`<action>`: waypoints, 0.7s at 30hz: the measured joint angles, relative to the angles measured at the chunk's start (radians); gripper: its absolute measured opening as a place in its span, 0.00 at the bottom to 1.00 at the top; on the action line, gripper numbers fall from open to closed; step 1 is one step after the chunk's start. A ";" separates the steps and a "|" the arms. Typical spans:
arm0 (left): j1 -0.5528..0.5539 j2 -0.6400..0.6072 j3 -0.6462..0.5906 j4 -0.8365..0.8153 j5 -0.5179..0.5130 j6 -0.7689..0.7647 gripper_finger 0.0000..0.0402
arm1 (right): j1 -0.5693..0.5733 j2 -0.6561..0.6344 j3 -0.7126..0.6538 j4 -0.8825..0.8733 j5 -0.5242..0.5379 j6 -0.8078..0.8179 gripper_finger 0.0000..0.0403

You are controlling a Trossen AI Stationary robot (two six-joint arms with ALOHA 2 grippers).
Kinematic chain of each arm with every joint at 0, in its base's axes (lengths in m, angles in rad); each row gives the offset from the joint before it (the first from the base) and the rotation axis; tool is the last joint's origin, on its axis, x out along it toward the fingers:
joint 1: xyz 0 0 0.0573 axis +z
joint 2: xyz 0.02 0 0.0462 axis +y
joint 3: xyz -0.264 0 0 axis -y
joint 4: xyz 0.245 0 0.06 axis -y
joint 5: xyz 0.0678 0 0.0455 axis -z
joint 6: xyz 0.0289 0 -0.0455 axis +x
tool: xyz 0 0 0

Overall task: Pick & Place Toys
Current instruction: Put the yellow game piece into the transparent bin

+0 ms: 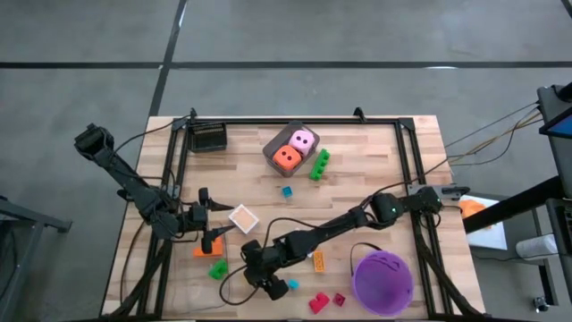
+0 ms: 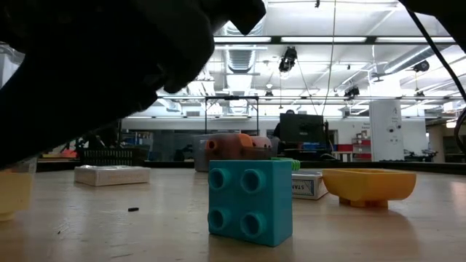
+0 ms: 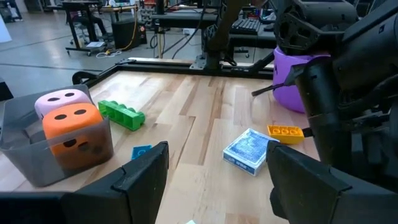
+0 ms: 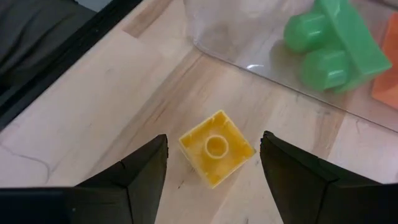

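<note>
My right gripper [image 4: 213, 138] hangs open over the near middle of the table [image 1: 257, 273]. Its fingers stand on either side of a yellow brick [image 4: 216, 149], above it and clear of it. The brick lies on the wood with its hollow underside up. Just beyond it a green brick [image 4: 329, 46] shows behind a sheet of clear plastic [image 4: 249, 37]. My left gripper [image 1: 207, 219] waits open at the table's left, nothing between its fingers [image 3: 217, 155]. An orange die [image 1: 285, 157] and a pink die [image 1: 303, 139] sit in a clear tray [image 1: 271, 143] at the far middle.
A purple bucket [image 1: 382, 282] stands near right. Loose on the table lie a long green brick [image 1: 319, 165], a small blue tile [image 1: 287, 190], an orange brick [image 1: 318, 261], a blue brick [image 1: 291, 284], two red bricks [image 1: 318, 302] and a card box [image 3: 249, 152]. A black basket [image 1: 210, 136] sits far left.
</note>
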 joint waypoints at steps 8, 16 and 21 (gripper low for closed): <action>0.000 0.000 0.000 0.000 0.000 0.000 0.68 | -0.001 0.025 -0.001 0.006 0.003 -0.003 0.62; 0.001 0.000 0.000 0.000 0.000 0.000 0.68 | -0.001 0.026 -0.001 0.027 0.003 -0.005 0.62; 0.000 0.000 0.000 0.000 0.000 0.000 0.68 | -0.001 0.026 -0.001 0.040 0.003 -0.006 0.61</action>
